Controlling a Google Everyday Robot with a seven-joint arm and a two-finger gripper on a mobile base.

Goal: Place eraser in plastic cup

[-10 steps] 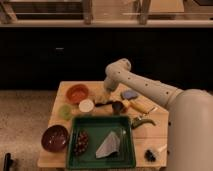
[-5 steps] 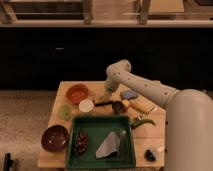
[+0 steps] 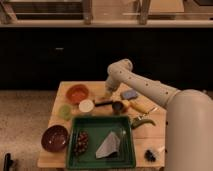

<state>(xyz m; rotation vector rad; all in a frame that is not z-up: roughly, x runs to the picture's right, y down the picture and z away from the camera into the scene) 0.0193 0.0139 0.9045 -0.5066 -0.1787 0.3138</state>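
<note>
A small blue-grey block, which may be the eraser (image 3: 130, 94), lies on the wooden table (image 3: 64, 89) at the back right. A pale green plastic cup (image 3: 65, 111) stands at the left, in front of the orange bowl (image 3: 77, 93). My gripper (image 3: 106, 94) hangs at the end of the white arm (image 3: 137, 82), low over the table's back middle. It is between the orange bowl and the blue-grey block, apart from the cup. I see nothing held in it.
A green tray (image 3: 101, 151) at the front holds a dark cluster and a grey wedge. A white round lid (image 3: 86, 105), a dark ladle (image 3: 117, 106), a yellow item (image 3: 140, 106), a green pepper (image 3: 143, 121) and a brown bowl (image 3: 54, 138) are around it.
My gripper has dropped slightly toward the table and shifted a little to the right. The objects have not moved.
</note>
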